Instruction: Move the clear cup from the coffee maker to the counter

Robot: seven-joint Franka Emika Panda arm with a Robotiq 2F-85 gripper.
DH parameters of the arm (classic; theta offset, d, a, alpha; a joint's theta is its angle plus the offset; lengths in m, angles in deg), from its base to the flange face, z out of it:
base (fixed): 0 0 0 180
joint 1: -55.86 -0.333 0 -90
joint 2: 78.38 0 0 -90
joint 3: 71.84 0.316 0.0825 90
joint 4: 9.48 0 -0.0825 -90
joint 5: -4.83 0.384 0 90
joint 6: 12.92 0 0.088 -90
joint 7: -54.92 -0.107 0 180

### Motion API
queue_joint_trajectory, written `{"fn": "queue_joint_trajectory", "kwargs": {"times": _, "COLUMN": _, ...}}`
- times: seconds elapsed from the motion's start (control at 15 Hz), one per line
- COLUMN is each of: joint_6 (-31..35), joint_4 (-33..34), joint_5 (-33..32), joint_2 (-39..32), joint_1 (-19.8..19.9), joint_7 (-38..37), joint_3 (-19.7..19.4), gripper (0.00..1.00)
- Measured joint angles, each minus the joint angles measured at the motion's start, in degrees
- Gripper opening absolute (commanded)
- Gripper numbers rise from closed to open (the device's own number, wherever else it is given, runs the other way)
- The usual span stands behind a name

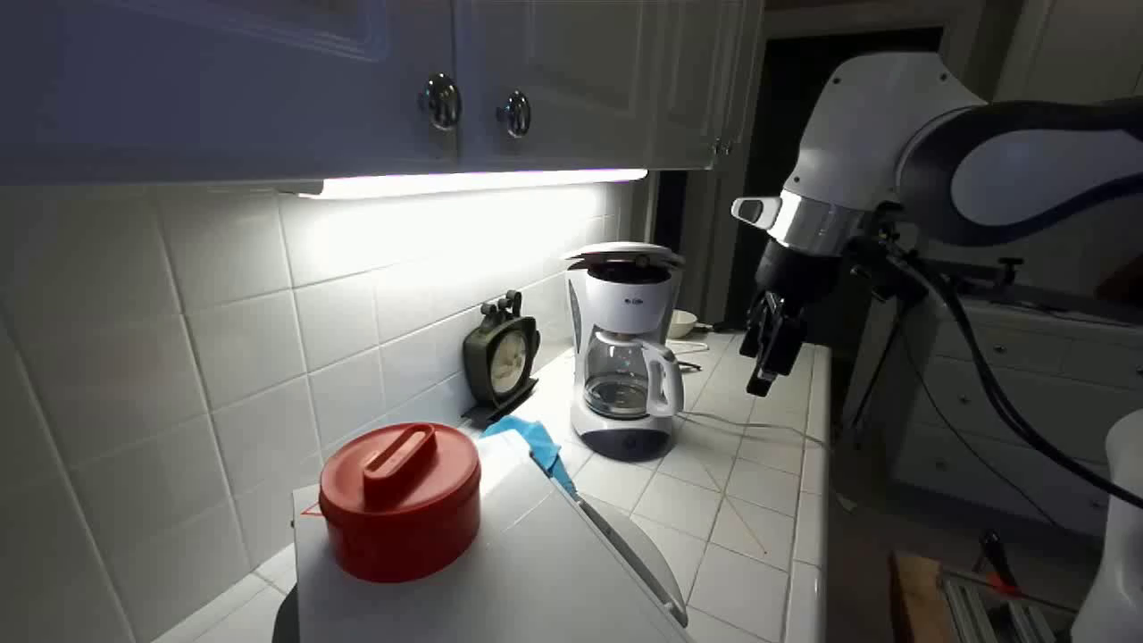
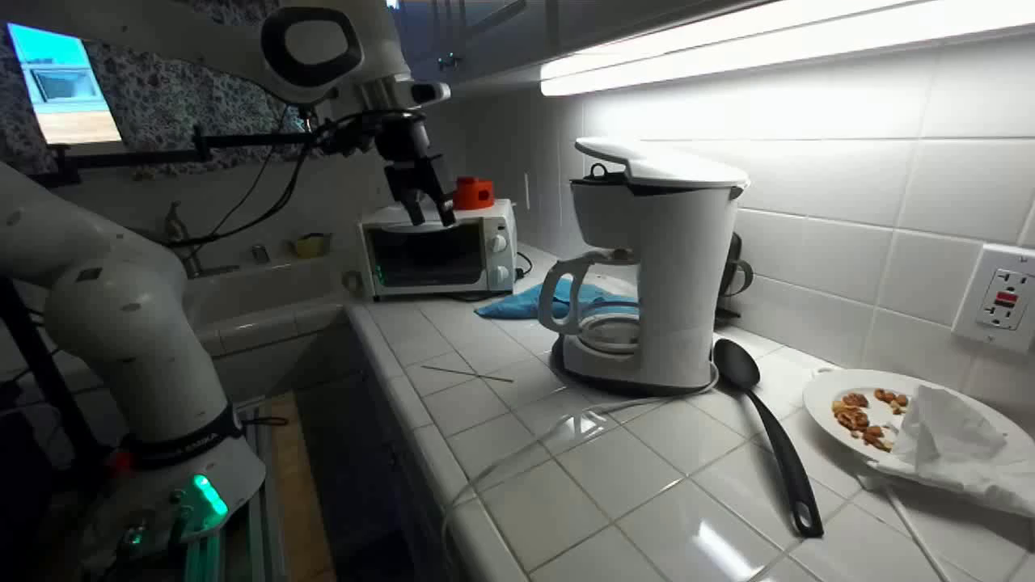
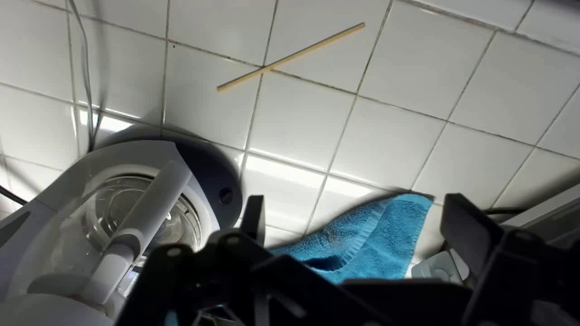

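The clear cup [image 1: 614, 368] is a glass carafe with a pale handle [image 1: 663, 382]. It sits on the base of the coffee maker [image 1: 628, 305], under its upper part. It also shows in an exterior view [image 2: 610, 330] and at the left in the wrist view [image 3: 183, 226]. The coffee maker [image 2: 686, 283] is white with a dark base and stands on the white tiled counter [image 2: 566, 501]. My gripper [image 1: 760, 371] is in the air, apart from the cup and the coffee maker. In the wrist view the gripper's fingers [image 3: 355, 213] are wide apart with nothing held between them.
A white toaster oven [image 2: 428, 255] bears a red-lidded container [image 1: 400, 509]. A blue towel [image 3: 371, 240] lies between oven and coffee maker. A thin stick [image 3: 290, 58], a cord [image 2: 517, 457], a black spoon [image 2: 776, 444], a plate [image 2: 825, 396] and a clock [image 1: 504, 357] are nearby. Cabinets [image 1: 571, 80] hang above.
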Motion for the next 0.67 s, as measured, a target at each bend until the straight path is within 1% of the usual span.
{"fn": "queue_joint_trajectory", "kwargs": {"times": 0.47, "joint_6": 0.0, "joint_4": -0.1, "joint_5": -0.3, "joint_2": 0.0, "joint_1": 0.2, "joint_7": -0.5, "joint_3": 0.1, "gripper": 1.0}}
{"fn": "queue_joint_trajectory", "kwargs": {"times": 0.67, "joint_6": 0.7, "joint_4": -1.2, "joint_5": -2.4, "joint_2": -0.5, "joint_1": 1.7, "joint_7": -3.2, "joint_3": 0.2, "gripper": 1.0}}
